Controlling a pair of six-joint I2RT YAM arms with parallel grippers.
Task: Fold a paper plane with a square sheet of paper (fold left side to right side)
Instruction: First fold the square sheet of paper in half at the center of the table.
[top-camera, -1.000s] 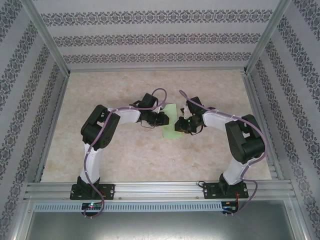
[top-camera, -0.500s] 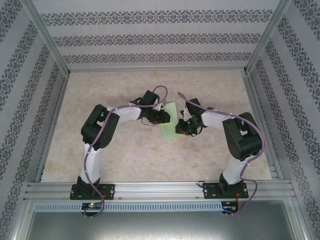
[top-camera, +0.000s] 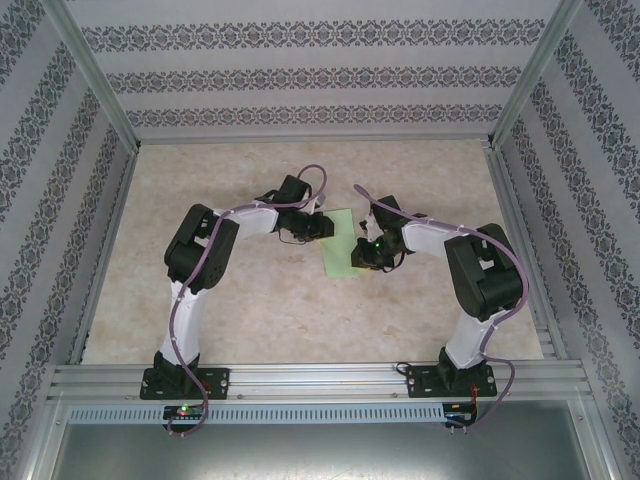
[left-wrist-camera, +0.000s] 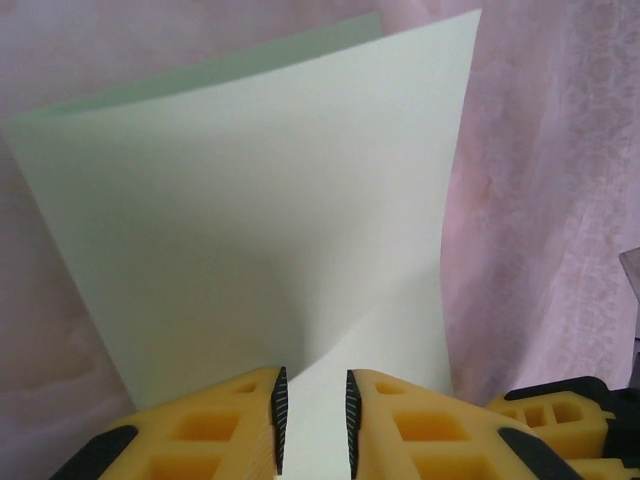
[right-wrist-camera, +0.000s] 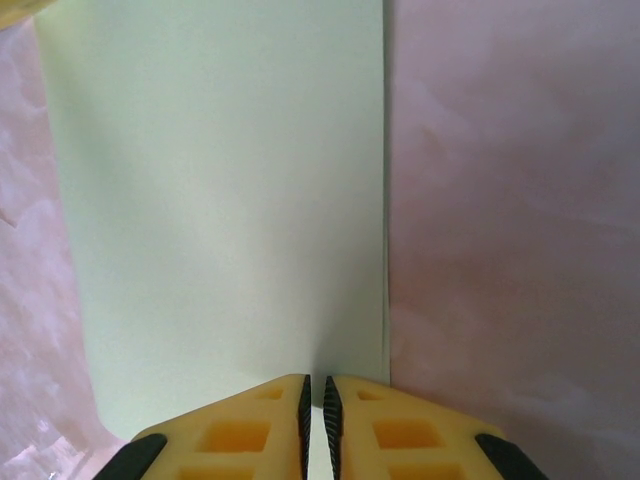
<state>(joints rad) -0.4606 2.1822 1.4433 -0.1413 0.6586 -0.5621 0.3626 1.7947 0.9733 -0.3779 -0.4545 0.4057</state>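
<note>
Thin, matte, light-green sheet of paper (top-camera: 341, 248), folded over into a rectangle, lies mid-table between my two arms.
My left fingers (left-wrist-camera: 225, 432), yellow with ribbed black pads, stand narrowly apart, the sheet showing in the gap; my right fingers (right-wrist-camera: 262, 430) pinch its edge over the mottled beige table (top-camera: 250, 305).

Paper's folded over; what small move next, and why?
Probably lower the left end effector toward the table to flatten the raised top layer of the square sheet of paper: it bows upward, the layer beneath peeks past its far edge, and the right end effector pinches the paper's edge.
</note>
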